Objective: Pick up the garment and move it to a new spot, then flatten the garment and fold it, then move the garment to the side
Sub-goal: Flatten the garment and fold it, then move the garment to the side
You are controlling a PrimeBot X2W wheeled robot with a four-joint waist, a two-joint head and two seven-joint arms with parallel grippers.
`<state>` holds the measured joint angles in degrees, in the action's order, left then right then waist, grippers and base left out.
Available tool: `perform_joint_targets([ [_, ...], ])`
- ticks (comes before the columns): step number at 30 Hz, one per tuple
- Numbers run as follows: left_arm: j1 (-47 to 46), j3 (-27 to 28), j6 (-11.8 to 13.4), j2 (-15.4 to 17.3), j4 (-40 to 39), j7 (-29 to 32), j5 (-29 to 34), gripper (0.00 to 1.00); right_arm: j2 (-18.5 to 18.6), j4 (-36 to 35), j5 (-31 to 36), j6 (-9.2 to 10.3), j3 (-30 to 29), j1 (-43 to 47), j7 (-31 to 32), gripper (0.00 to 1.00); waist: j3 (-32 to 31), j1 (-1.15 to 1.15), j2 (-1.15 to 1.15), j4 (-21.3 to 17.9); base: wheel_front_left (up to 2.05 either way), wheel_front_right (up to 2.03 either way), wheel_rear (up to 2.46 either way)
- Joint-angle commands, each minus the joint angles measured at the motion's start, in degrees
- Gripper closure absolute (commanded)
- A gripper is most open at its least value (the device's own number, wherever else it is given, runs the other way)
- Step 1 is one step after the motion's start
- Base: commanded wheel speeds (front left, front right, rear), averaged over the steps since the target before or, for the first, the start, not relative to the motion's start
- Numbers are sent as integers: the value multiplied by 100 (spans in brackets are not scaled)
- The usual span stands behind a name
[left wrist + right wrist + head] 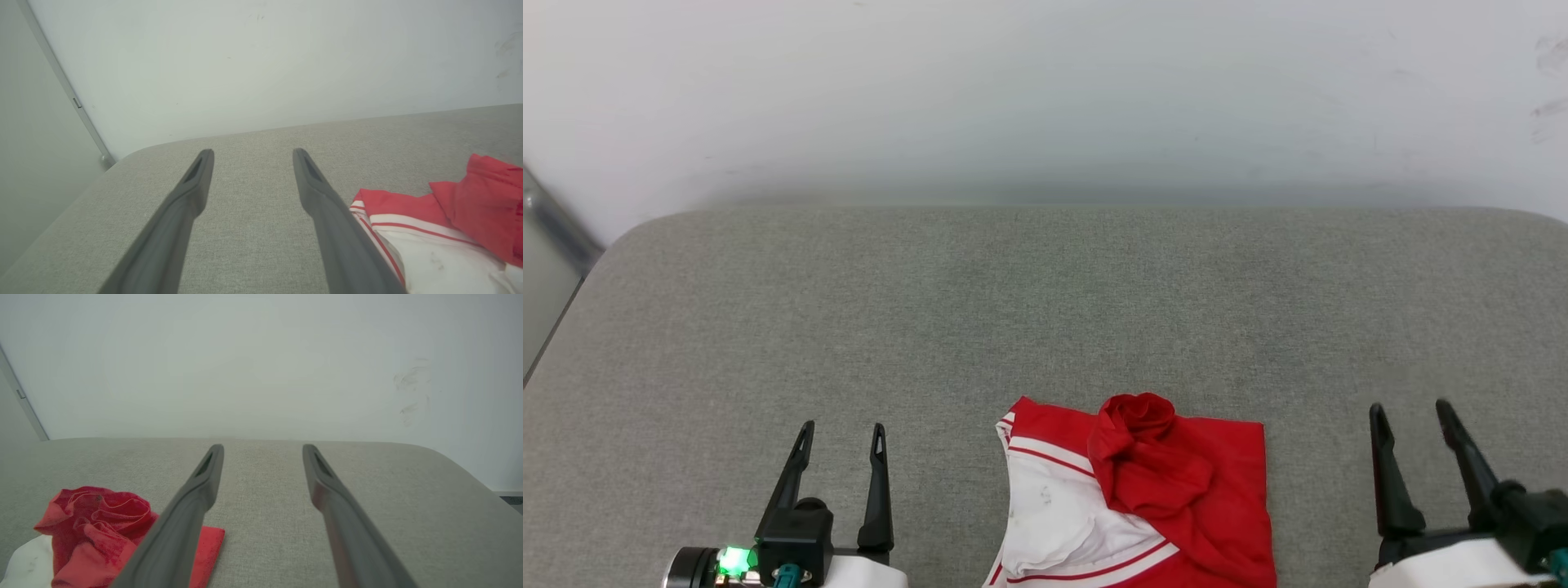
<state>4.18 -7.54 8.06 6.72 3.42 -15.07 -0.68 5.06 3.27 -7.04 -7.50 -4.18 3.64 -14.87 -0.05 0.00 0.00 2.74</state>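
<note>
The garment (pixel 1176 490) lies crumpled on the grey fabric-covered desk (pixel 1013 310), between the two claws and touching neither. Its red body is bunched into a raised knot at the far side, and a white sleeve with red-striped trim is spread toward the left claw (pixel 843 426). That claw is to the garment's left, fingers spread wide and pinching nothing. The right claw (pixel 1410 405) is to the garment's right, also spread and empty. Beyond both fingertips rises a pale wall (pixel 1045 98).
</note>
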Motion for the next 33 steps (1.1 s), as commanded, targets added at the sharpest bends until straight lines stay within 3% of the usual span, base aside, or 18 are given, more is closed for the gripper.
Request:
perform_joint_targets([
  [1,31,-7,-5,23,-23,-13,21,0,-66,27,27,2,-27,124,-28,0,0,0,0,3,0,0,0],
  [8,45,-10,-10,18,-40,-13,24,0,-205,-92,80,2,-124,313,-32,0,27,0,0,13,0,0,0],
  [13,39,16,-7,-1,-42,-13,-10,0,-218,-410,139,2,-329,-64,-33,0,43,0,0,3,0,0,0],
  [20,-9,-3,-33,-38,-25,-13,-27,0,501,-648,82,2,-274,-1082,119,0,85,0,0,33,0,0,0],
  [23,-21,-12,-45,-58,-28,-13,-31,0,1018,-606,-247,2,160,-1516,831,0,128,0,0,67,0,0,0],
  [29,-84,-1,-52,-88,-38,-13,-38,0,2208,-693,-1779,3,1344,-1979,3478,0,262,0,0,108,0,0,0],
  [32,-130,10,-61,-99,-51,-13,-44,0,2545,-690,-2710,2,1606,-1979,4662,0,355,0,0,119,0,0,0],
  [33,-130,10,-61,-99,-51,-13,-44,0,2545,-690,-2710,2,1606,-1979,4662,0,355,0,0,119,0,0,0],
])
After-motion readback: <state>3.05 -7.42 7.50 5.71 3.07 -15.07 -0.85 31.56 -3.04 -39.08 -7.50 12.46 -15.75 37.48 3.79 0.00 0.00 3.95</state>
